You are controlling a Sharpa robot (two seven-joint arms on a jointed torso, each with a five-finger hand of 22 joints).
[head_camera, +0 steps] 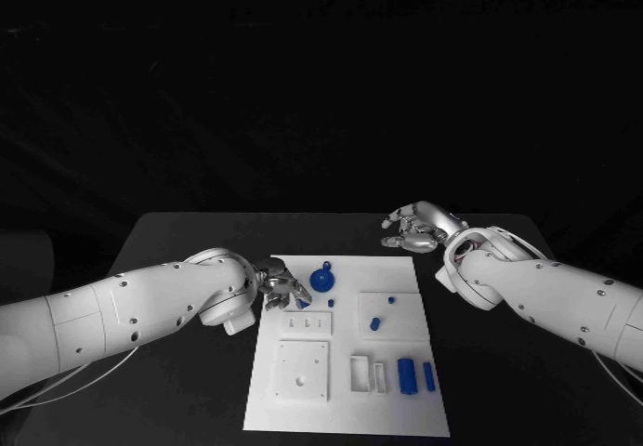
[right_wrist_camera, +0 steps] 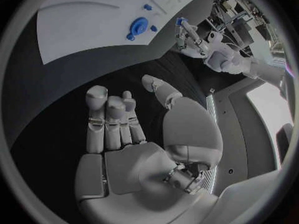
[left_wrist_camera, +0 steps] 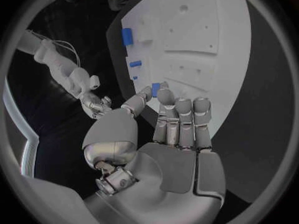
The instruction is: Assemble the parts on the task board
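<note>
- Fingers (left_wrist_camera: 163, 97) of left hand (head_camera: 282, 285) pinch a small blue part (left_wrist_camera: 155, 89) above the task board (head_camera: 415, 409), likely poised for insertion.
- Right hand (head_camera: 419, 228) hangs empty, fingers apart, beside the board's far corner.

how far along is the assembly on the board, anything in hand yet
Early, by the look of it. Nothing can be confirmed as assembled: the round blue part and the blue cylinders lie on the task board; whether any is seated cannot be told. In hand: the left hand pinches a small blue piece over the board. The right hand is open and holds nothing beside the board. The rest remains.
</note>
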